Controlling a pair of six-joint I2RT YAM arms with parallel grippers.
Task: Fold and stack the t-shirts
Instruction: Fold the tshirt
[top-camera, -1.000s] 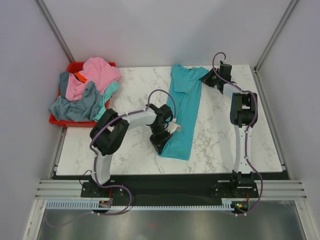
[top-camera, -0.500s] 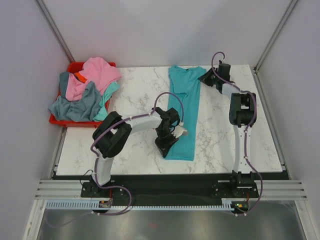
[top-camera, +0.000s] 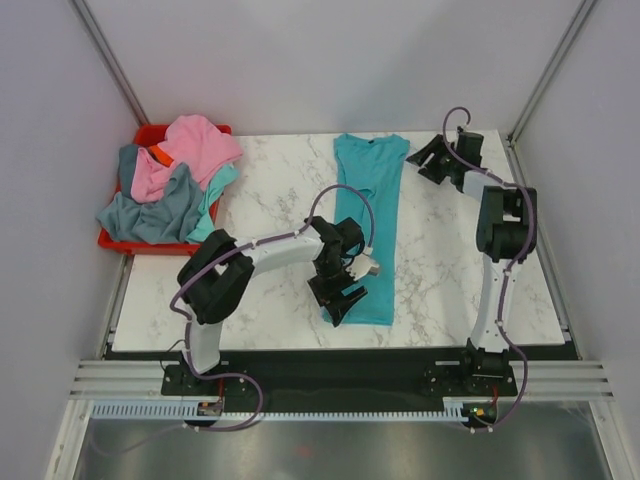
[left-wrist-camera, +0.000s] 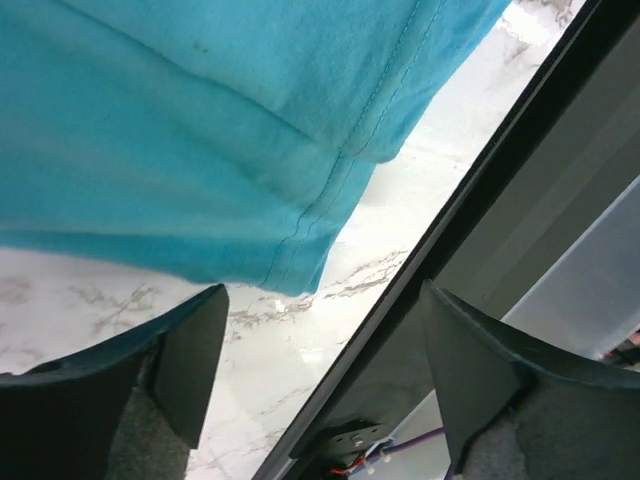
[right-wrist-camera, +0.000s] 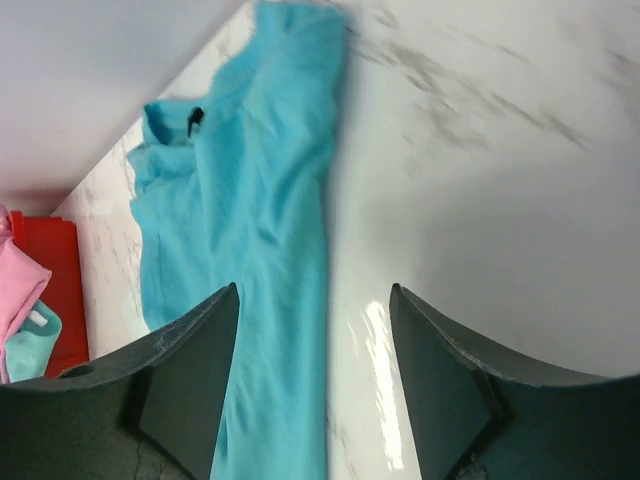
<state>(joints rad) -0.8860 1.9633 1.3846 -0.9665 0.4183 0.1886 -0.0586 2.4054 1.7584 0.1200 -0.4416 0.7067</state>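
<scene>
**Evidently between folds: both grippers open, shirt lying in a strip**

Nearest the bases, the left gripper (top-camera: 343, 300) hovered with its jaws spread wide and nothing between them. In its wrist view, the shirt's (left-wrist-camera: 180, 130) stitched hem corner lay flat on the table (left-wrist-camera: 300, 400), just beyond the fingertips and a little toward the left finger (left-wrist-camera: 190, 350).

From there the shirt (top-camera: 368, 220) ran away from that gripper as one long, narrow band, collar at the far end. Beside that end, off the cloth, the right gripper (top-camera: 432, 160) also stood open and empty. In its own view the shirt (right-wrist-camera: 250, 200) lay ahead on its left-finger side, with bare marble in front of the right finger (right-wrist-camera: 440, 380).

Judging by the shape, the lengthwise fold was done and the crosswise fold was due. That would call for pinching the hem, lifting it clear and carrying it toward the collar without dragging the band askew.

Well off to the left gripper's left, the pile (top-camera: 170, 175) of pink and grey-blue shirts spilled over the bin (top-camera: 150, 132).

Much was unclear. The sleeves could not be made out, so how they were tucked was a guess. The left wrist view caught only the hem corner, and the right wrist view was smeared along the shirt's edge. The pile was too tangled to count.
</scene>
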